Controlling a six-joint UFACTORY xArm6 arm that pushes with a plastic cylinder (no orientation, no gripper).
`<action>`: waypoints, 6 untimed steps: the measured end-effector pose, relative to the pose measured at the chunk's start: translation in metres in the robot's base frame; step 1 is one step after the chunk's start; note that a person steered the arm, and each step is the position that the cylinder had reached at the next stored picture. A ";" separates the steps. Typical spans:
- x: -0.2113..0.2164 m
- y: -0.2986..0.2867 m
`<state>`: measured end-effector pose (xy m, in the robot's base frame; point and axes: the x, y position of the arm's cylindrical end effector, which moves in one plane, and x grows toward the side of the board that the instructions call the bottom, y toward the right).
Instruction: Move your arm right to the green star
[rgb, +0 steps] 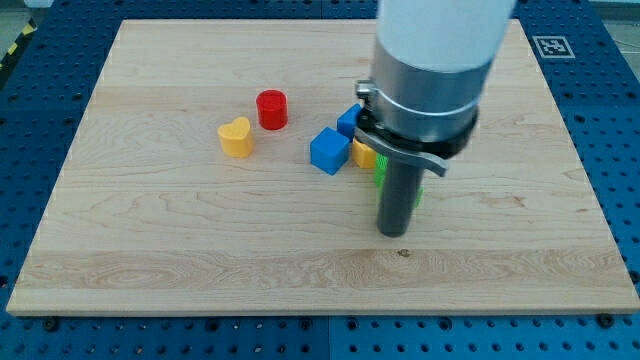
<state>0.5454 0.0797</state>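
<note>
Tip (394, 232) resting at board centre-right, touching the green block.

The rod is standing upright with no jaws, so nothing is pinching or spreading; its tip is sitting at 6 o'clock of the green block (381, 170), mostly hidden, its shape unclear. I am counting one red cylinder (271, 109), one yellow heart (236, 137), two blue blocks (329, 151) (348, 121) and one more yellow block (363, 153) peeking out at 10 o'clock of the tip, all lying on the wooden board (150, 250).
</note>
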 end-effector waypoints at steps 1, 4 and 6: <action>0.000 0.032; 0.003 0.068; -0.040 0.091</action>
